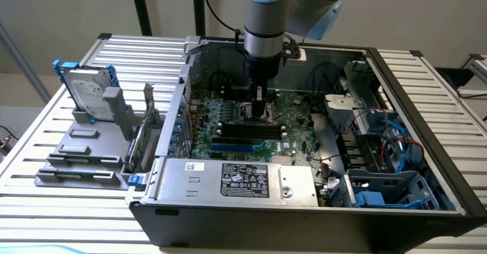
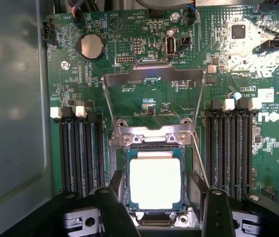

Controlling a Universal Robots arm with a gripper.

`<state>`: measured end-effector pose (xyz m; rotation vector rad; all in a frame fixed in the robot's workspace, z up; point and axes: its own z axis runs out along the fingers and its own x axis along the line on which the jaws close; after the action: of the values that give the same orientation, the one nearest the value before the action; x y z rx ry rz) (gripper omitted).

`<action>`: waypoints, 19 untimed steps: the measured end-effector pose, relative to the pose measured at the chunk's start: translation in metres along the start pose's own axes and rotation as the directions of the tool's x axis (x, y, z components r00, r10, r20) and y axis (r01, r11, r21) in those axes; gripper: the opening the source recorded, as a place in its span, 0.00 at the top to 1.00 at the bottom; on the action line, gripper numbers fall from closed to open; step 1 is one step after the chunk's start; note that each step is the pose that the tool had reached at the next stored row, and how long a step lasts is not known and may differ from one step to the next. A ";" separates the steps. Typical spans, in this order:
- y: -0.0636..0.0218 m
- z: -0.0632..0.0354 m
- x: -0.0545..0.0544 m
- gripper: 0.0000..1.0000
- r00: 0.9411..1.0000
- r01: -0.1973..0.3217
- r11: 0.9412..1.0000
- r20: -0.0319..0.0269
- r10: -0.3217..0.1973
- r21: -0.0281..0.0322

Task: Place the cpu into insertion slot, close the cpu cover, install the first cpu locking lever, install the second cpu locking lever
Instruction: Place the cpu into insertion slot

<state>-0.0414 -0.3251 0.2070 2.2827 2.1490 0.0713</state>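
Gripper: fingers spread apart and released, with nothing grasped.

- **Between the fingers:** the cpu is seated flat, silvery face up, in the insertion slot.
- **Just beyond the fingertips:** the cpu cover is swung open, clear of the slot.
- **Beside one finger:** a thin wire lever is seen slanting along the slot.
- **Outward on both sides:** black memory slots are set in the green circuit board.
- **Farther out:** a coin battery is mounted.

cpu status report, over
Open gripper, fingers either side of the cpu. It lies in the insertion slot, silvery face up. The cpu cover swung open. Nothing across the slot.
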 end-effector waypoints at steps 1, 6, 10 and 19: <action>0.0000 -0.0023 0.000 0.38 1.000 0.000 1.000 0.000 0.000 0.000; -0.0018 -0.0111 0.000 0.46 1.000 0.000 1.000 0.000 0.000 0.000; -0.0100 -0.0156 -0.003 0.64 1.000 0.000 1.000 -0.002 0.000 0.000; -0.0352 -0.0246 -0.007 0.89 1.000 0.000 1.000 -0.006 0.000 0.000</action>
<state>-0.0778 -0.3303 0.2301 2.2861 2.1517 0.0781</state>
